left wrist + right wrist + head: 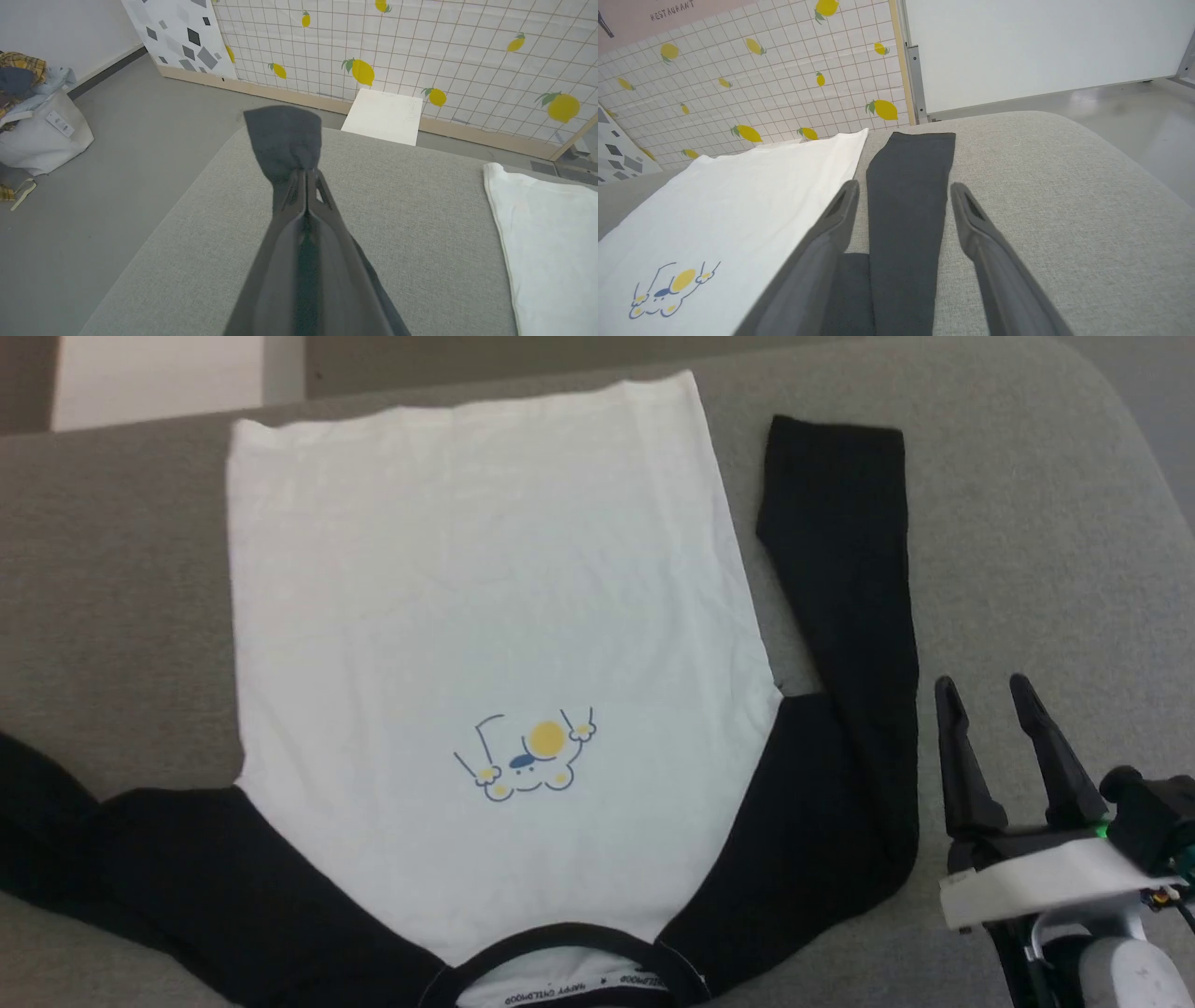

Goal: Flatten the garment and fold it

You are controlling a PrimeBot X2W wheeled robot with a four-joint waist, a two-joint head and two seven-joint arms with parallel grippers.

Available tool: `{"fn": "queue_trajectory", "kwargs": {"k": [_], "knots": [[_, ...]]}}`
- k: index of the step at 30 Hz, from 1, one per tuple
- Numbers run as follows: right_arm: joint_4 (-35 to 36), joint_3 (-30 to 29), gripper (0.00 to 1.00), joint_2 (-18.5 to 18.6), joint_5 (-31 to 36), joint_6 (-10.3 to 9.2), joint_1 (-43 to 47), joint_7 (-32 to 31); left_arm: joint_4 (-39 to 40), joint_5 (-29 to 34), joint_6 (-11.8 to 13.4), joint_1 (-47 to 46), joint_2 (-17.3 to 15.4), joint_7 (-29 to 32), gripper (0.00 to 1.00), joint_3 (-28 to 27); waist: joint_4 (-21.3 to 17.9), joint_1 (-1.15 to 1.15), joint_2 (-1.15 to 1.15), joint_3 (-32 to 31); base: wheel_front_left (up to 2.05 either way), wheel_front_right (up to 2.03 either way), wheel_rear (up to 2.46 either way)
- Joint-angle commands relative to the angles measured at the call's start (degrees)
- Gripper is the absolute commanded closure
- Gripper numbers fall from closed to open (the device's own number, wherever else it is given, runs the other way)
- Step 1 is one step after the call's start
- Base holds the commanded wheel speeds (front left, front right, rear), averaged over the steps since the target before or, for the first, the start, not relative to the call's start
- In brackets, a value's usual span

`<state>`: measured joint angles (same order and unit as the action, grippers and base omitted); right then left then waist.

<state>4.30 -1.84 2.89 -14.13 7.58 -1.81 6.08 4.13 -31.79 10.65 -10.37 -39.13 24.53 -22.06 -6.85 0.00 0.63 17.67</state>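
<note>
- Garment point(485, 616): one long-sleeved shirt of soft, thin knit. It lies spread out face up, with a broad white body that is nearly flat and only faintly creased.
- One small cartoon print point(527, 756) in yellow and blue sits on the chest. Other places here are given from it.
- One black ribbed collar point(569, 943) curves just on the robot's side of the print, with a white lettered band inside it.
- There are two black sleeves. One sleeve point(840, 569) lies to the robot's right of the print, doubled back alongside the white body as a long flat strip with a square end.
- The other sleeve point(140, 859) runs away from the print to the robot's left and off the edge of the head view.
- Left gripper point(306, 175): its two dark fingers are pressed tight together on the black cuff point(282, 135). The cloth fans out past the tips, far to the left of the print.
- Right gripper point(982, 683): its two fingers are spread wide and hold nothing. It sits to the right of the print, just beyond the folded sleeve.
- One grey cushion point(1027, 523) of coarse woven cloth with rounded corners lies under the whole shirt.
- Beyond the cushion's far side is a smooth grey floor point(117, 140) and a wall panel point(420, 46) of white grid printed with lemons. One white box stands at its foot.
- One white bag point(42, 135) stuffed with clothes stands on the floor, far left of the print.
- A plain white partition point(1041, 46) stands on the far right.
</note>
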Motion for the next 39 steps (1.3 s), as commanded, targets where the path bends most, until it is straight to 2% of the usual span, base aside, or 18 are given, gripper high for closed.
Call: {"fn": "queue_trajectory", "kwargs": {"k": [1,9,12,15,21,27,30,33,37,39], "knots": [[0.7,-0.4,0.0,0.0,0.2,-0.09,1.2,-0.4,0.8,-0.5,0.2,2.8,0.1,-0.2,1.0,-1.5,4.3,0.0,-0.63,-5.7,0.0,0.0,0.0],[2.8,-1.0,0.0,0.0,0.3,-0.09,3.7,-2.5,7.2,-2.9,0.0,11.7,2.6,0.1,1.0,-7.4,6.2,0.0,-0.63,-9.0,0.0,0.0,0.0],[3.5,-1.3,0.0,0.0,0.2,-0.09,4.1,-3.0,12.5,-5.6,-0.8,12.4,4.5,0.9,1.0,-6.8,6.6,0.0,-0.63,-9.7,0.0,0.0,0.0],[3.9,-1.5,0.0,0.0,0.1,-0.09,4.6,-3.3,18.1,-7.4,-1.2,12.2,6.4,2.4,1.0,-3.6,6.8,0.0,-0.63,-10.2,0.0,0.0,0.0],[4.2,-1.1,0.0,0.0,-0.3,-0.09,5.2,-3.6,26.5,-7.7,-1.6,9.6,10.0,4.8,1.0,8.4,6.2,0.0,-0.63,-10.6,0.0,0.0,0.0],[3.9,-0.5,0.0,0.0,-0.3,-0.09,5.2,-3.9,27.5,-5.1,-2.5,3.2,15.1,5.2,1.0,23.2,5.0,0.0,-0.63,-10.7,0.0,0.0,0.0],[3.9,-0.3,0.0,0.0,-0.3,-0.09,5.1,-4.0,25.2,-2.4,-3.2,0.7,18.8,5.4,1.0,32.0,4.2,0.0,-0.63,-10.8,0.0,0.0,0.0],[3.9,-0.1,0.0,0.0,-0.5,-0.09,5.1,-4.1,20.8,-0.7,-3.7,-0.6,24.0,5.0,1.0,40.4,3.3,0.0,-0.63,-10.6,0.0,0.0,0.0],[3.8,0.4,0.0,0.0,-0.8,-0.09,5.0,-4.2,11.8,0.6,-4.6,-1.7,29.9,3.3,1.0,48.0,2.1,0.0,-0.63,-10.0,0.0,0.0,0.0],[3.7,0.7,0.0,0.0,-0.7,-0.09,4.9,-4.3,6.5,1.6,-5.1,-2.6,31.7,2.2,1.0,50.4,1.3,0.0,-0.63,-9.6,0.0,0.0,0.0]]}}
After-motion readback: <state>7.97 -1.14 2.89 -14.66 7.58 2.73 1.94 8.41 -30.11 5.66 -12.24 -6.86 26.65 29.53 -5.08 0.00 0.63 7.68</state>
